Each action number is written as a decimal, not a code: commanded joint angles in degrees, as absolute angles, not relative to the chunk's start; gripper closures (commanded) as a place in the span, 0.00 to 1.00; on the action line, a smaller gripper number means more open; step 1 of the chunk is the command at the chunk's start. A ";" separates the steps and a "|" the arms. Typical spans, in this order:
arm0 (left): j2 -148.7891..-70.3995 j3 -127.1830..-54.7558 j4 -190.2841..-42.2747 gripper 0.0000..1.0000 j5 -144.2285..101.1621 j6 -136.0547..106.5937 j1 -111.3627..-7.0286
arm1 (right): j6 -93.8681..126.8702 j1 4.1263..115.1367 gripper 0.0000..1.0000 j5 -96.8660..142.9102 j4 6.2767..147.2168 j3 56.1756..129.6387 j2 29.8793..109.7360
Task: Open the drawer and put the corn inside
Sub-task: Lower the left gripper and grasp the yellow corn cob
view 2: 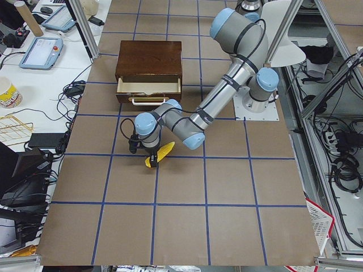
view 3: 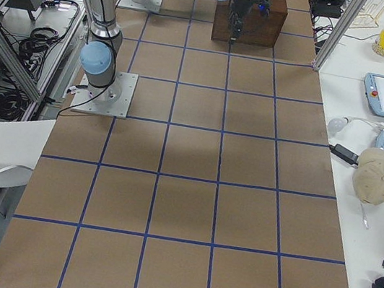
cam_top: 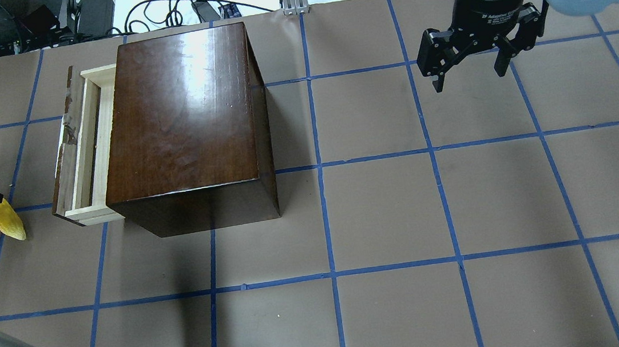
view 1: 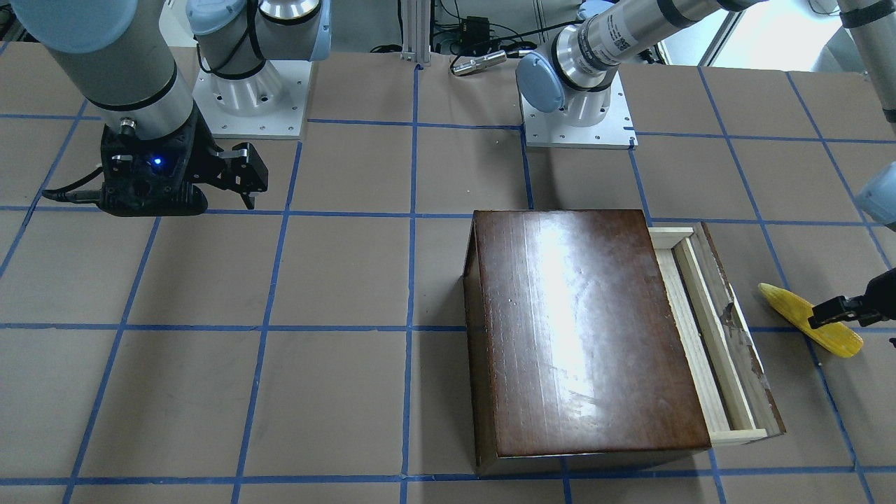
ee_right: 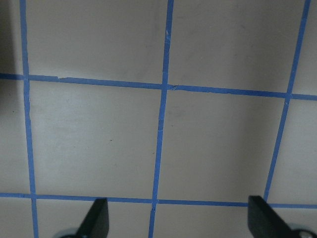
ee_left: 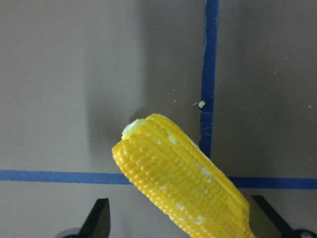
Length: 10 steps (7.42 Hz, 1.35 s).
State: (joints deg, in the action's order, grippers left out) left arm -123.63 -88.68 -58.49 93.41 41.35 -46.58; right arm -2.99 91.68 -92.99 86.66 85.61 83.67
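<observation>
The yellow corn (view 1: 784, 301) lies on the brown table to the side of the drawer's front; it also shows in the overhead view (cam_top: 3, 216) and the left wrist view (ee_left: 178, 178). The drawer (view 1: 707, 336) is pulled partly out of the dark-brown cabinet (view 1: 588, 329), and its pale-wood inside shows empty (cam_top: 82, 145). My left gripper (view 1: 848, 327) is open and low over the corn's thick end, with a finger on each side (ee_left: 101, 218). My right gripper (cam_top: 468, 68) is open and empty above bare table, far from the cabinet.
Both arm bases (view 1: 248, 98) stand at the table's robot side. Blue tape lines (cam_top: 317, 167) grid the brown tabletop. The drawer's handle (view 2: 139, 101) faces the corn. A desk with tablets and a cup (view 2: 8, 93) lies beyond the table's side opposite the arm bases.
</observation>
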 commanded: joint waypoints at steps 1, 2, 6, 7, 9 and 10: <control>-124.54 -88.68 -58.45 0.00 89.77 41.13 -46.58 | -2.99 91.67 0.00 -92.99 86.66 85.61 83.67; -124.89 -88.68 -58.45 0.00 88.61 41.05 -46.58 | -2.99 91.76 0.00 -92.99 86.66 85.61 83.67; -124.89 -88.77 -58.54 0.63 89.21 41.22 -46.50 | -2.99 91.67 0.00 -92.99 86.66 85.61 83.67; -124.81 -88.68 -58.54 0.80 89.21 41.31 -46.58 | -2.99 91.67 0.00 -92.99 86.66 85.61 83.67; -124.72 -88.51 -58.54 1.00 89.47 41.31 -46.58 | -2.99 91.67 0.00 -92.99 86.66 85.61 83.67; -124.19 -87.98 -58.71 1.00 89.39 41.31 -46.58 | -2.99 91.67 0.00 -92.99 86.66 85.61 83.67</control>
